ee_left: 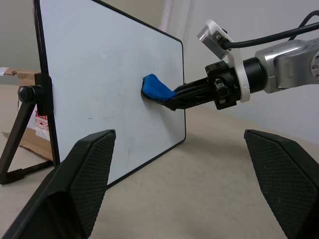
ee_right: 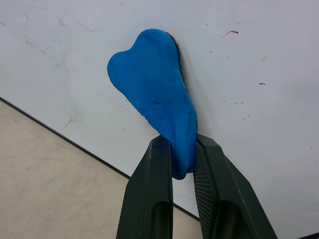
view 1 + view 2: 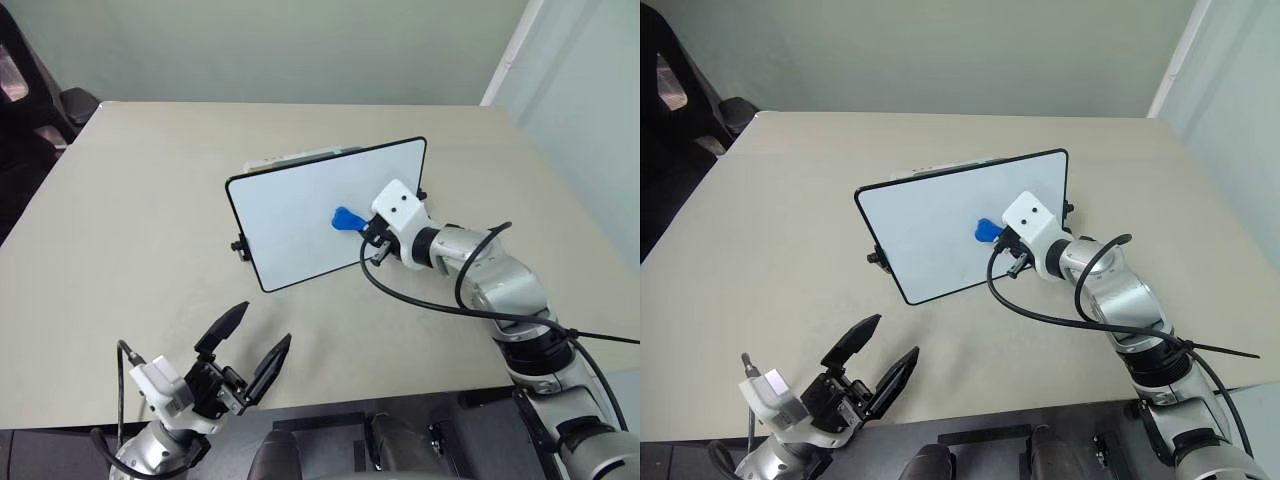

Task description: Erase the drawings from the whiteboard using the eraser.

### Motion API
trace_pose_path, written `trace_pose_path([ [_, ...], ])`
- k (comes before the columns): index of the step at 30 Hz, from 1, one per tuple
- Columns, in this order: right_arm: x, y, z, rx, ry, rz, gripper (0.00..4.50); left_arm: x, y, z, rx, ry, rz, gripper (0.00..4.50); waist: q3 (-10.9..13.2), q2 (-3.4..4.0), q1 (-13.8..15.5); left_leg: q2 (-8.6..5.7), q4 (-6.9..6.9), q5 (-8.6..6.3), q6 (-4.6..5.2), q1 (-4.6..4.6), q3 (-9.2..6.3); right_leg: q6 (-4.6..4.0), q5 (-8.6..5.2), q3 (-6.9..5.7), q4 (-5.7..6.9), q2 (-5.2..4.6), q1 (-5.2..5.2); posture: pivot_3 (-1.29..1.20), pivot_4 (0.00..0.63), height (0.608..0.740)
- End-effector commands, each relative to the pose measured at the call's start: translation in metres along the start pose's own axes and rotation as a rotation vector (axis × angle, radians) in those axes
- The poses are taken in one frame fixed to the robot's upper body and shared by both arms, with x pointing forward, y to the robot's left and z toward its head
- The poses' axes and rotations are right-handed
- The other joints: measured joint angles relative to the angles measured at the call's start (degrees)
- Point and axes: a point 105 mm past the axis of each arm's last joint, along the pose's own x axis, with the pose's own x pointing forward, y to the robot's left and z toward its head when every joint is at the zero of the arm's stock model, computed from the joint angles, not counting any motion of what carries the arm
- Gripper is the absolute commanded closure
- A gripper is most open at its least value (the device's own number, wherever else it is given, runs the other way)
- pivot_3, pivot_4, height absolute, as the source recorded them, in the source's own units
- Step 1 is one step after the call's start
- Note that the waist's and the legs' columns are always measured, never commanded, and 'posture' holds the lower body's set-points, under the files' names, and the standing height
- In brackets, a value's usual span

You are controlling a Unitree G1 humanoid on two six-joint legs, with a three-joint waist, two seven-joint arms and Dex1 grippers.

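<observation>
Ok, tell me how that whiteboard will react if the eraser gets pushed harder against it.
The whiteboard stands tilted on a thin black prop, so it may tip or slide backward. It looks stiff, so flexing seems unlikely. The blue eraser already bends against it in the right hand, so it probably absorbs some push.

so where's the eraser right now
The eraser is pinched in the right gripper fingers, pressed against the right half of the whiteboard face.

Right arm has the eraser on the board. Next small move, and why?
Probably a short wipe toward the few red specks beside the bright blue foam eraser. The right end effector pinches it against the black-framed white board, otherwise clean.
</observation>
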Motion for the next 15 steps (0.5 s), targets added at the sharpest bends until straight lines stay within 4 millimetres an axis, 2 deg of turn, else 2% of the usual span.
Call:
trace_pose_path([
  [1,-0.019,-0.009,-0.007,0.056,-0.008,-0.063,4.19,0.004,-0.005,0.009,0.018,-0.033,-0.019,0.0,0.0,0.0,0.29,0.0,0.0,0.0,0.0,-0.01,0.0,0.0,0.0,0.0,0.0,0.01,0.0,0.0,0.15,0.74],
  [6,-0.054,-0.025,-0.026,0.223,-0.001,-0.163,4.19,0.005,-0.006,0.009,0.016,-0.035,-0.021,0.0,0.0,0.01,0.73,0.0,0.09,0.01,-0.08,-0.18,0.04,0.01,-0.02,-0.01,-0.05,0.0,0.0,0.0,0.15,0.74],
  [10,-0.089,-0.029,-0.059,0.392,0.068,-0.252,4.19,0.005,-0.006,0.008,0.011,-0.034,-0.021,0.0,-0.02,-0.04,0.86,0.0,0.08,-0.01,-0.05,-0.11,0.06,-0.02,-0.05,-0.01,-0.04,0.03,0.08,0.0,0.15,0.74],
  [15,-0.103,-0.022,-0.089,0.546,0.155,-0.287,4.19,0.005,-0.009,0.007,0.008,-0.033,-0.028,0.0,-0.01,-0.01,0.33,0.0,0.06,-0.06,0.05,0.02,0.09,-0.05,-0.09,-0.01,-0.02,0.05,0.14,0.0,0.15,0.74],
])
